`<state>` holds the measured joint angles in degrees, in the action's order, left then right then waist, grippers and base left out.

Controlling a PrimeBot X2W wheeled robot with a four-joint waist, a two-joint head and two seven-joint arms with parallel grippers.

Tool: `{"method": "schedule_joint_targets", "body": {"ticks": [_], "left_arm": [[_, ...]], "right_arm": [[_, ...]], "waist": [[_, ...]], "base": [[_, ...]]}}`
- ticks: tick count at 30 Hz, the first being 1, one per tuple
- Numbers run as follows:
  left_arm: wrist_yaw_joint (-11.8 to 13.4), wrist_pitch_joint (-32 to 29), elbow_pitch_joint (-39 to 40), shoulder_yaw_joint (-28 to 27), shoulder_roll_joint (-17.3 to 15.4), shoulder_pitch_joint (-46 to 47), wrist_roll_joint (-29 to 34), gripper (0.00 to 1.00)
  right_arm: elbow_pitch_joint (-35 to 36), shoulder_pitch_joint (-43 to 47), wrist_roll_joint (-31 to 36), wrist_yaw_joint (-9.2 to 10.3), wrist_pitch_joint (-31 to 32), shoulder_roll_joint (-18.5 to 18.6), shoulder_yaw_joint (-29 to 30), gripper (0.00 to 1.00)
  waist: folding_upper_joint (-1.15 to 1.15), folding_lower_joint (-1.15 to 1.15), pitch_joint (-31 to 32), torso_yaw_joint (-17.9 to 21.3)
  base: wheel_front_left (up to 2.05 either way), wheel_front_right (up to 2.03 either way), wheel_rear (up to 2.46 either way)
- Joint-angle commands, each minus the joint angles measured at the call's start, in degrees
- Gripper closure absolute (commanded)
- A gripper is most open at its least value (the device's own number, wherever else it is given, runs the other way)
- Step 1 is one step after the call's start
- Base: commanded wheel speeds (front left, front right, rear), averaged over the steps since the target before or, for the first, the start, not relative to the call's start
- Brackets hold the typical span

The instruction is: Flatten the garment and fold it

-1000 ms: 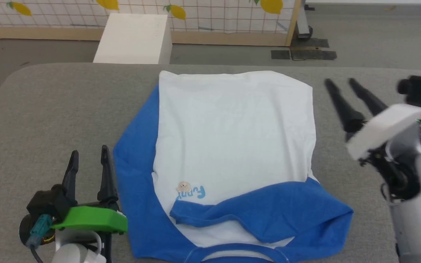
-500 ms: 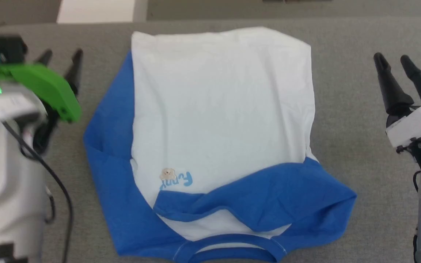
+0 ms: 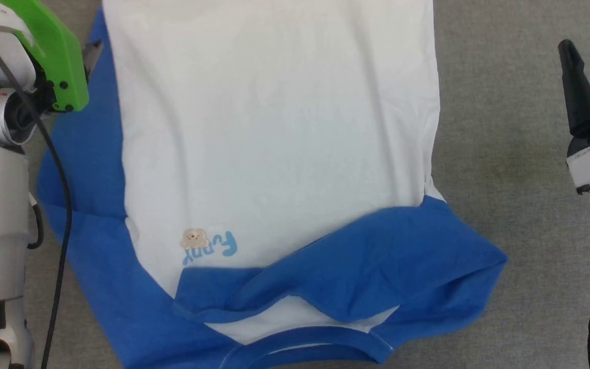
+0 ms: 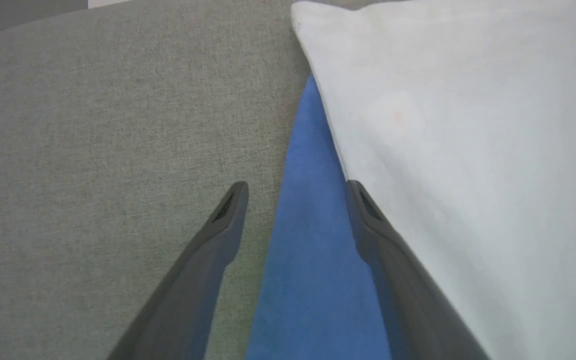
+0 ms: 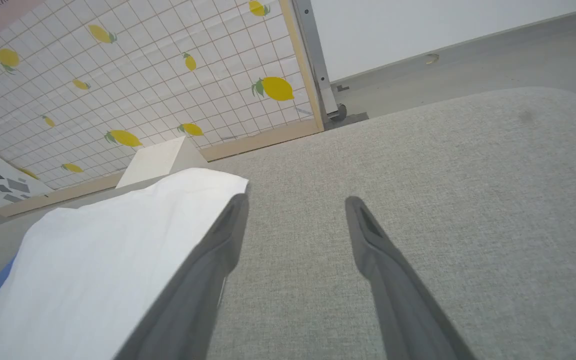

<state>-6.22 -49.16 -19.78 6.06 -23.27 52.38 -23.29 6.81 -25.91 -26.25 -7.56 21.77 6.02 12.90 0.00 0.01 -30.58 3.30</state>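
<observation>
Here, one garment (image 3: pixel 274 128), two end effectors (image 4: pixel 295 184) (image 5: pixel 296 198), both spread wide.

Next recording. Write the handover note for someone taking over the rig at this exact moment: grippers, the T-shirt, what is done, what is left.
Left gripper: open, empty, poised over the left-side sleeve beside the white body; contact unclear.
Right gripper: open, empty, over the bare grey padded table, right of the shirt.
T-shirt: front up, collar nearest the robot, body fairly flat.
Done: right-side sleeve lies folded across the chest.
Left: probably fold in the left-side sleeve, then fold the body.
</observation>
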Motion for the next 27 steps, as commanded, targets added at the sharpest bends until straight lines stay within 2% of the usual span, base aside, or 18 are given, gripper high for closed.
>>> {"method": "schedule_joint_targets", "body": {"ticks": [1, 8, 13, 18, 19, 20, 27], "left_arm": [[0.31, -1.22, -0.21, 0.63, -0.5, 1.01, 0.38, 0.0], [1.83, -3.86, -1.03, 2.99, -1.93, 0.45, 3.12, 0.0], [3.75, -5.58, -1.43, 2.68, -2.36, -0.27, 3.25, 0.0], [4.58, -7.6, -1.32, 2.33, -2.17, -1.21, 2.1, 0.02], [4.6, -7.8, -1.16, 2.15, -1.92, -1.33, 1.58, 0.46], [4.55, -7.85, -0.91, 2.01, -1.68, -1.45, 1.08, 1.0], [3.94, -5.47, 0.77, 0.61, -0.14, -1.64, -1.96, 1.0]], "right_arm": [[0.41, -0.86, -0.07, 0.08, -0.43, -0.35, 0.23, 0.0], [1.0, -1.3, 0.33, 0.08, -0.41, -0.6, -0.14, 0.0], [1.16, -1.49, 0.36, 0.08, -0.34, -0.63, -0.26, 0.0], [1.19, -1.42, 0.28, 0.08, -0.22, -0.38, -0.22, 0.0], [1.2, -1.38, 0.28, 0.08, -0.22, -0.38, -0.12, 0.0], [1.22, -1.33, 0.25, 0.08, -0.23, -0.38, 0.02, 0.0], [0.93, -0.94, 0.53, 0.08, -0.29, -0.32, 0.73, 0.0]], "waist": [[0.0, -0.01, -2.89, 1.74], [0.0, -0.01, -4.61, 1.55], [0.0, -0.01, -5.03, 1.59], [0.0, -0.01, -4.99, 1.68], [0.0, -0.01, -4.99, 1.7], [0.0, -0.01, -4.99, 1.71], [0.0, -0.01, -4.31, 1.61]], "base": [[0.0, 0.0, 0.0], [0.0, 0.0, 0.0], [0.0, 0.0, 0.0], [0.0, 0.0, 0.0], [0.0, 0.0, 0.0], [0.0, 0.0, 0.0], [0.0, 0.0, 0.0]]}}
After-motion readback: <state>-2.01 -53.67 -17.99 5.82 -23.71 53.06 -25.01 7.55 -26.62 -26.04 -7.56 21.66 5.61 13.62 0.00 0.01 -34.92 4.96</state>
